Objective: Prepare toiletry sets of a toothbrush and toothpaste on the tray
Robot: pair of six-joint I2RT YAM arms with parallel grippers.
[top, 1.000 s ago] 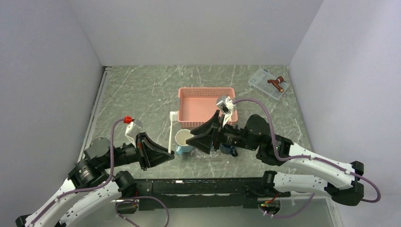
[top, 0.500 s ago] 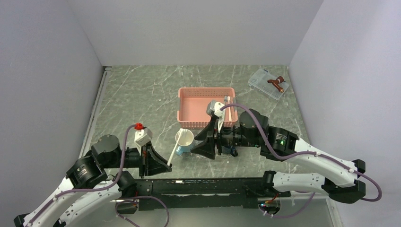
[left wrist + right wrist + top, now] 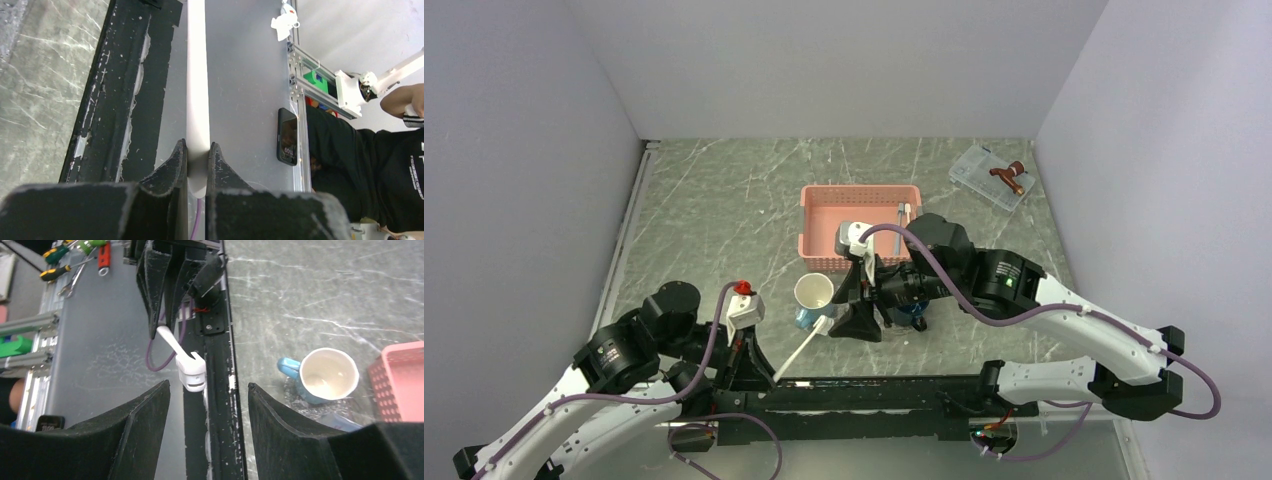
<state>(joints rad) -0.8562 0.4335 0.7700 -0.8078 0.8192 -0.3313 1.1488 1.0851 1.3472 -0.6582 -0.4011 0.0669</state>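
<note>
left gripper (image 3: pixel 197 147) clamped on toothbrush (image 3: pixel 802 348) handle at desk (image 3: pixel 724 200) near edge, brush head up; right gripper (image 3: pixel 859 325) jaws apart, holding nothing, just beside mug (image 3: pixel 814 295)

Toothbrush (image 3: pixel 198 75) smooth white plastic; basket (image 3: pixel 860 189) pink slatted plastic; tabletop (image 3: pixel 724 200) grey veined stone-look; mug (image 3: pixel 327 375) glossy.
</note>
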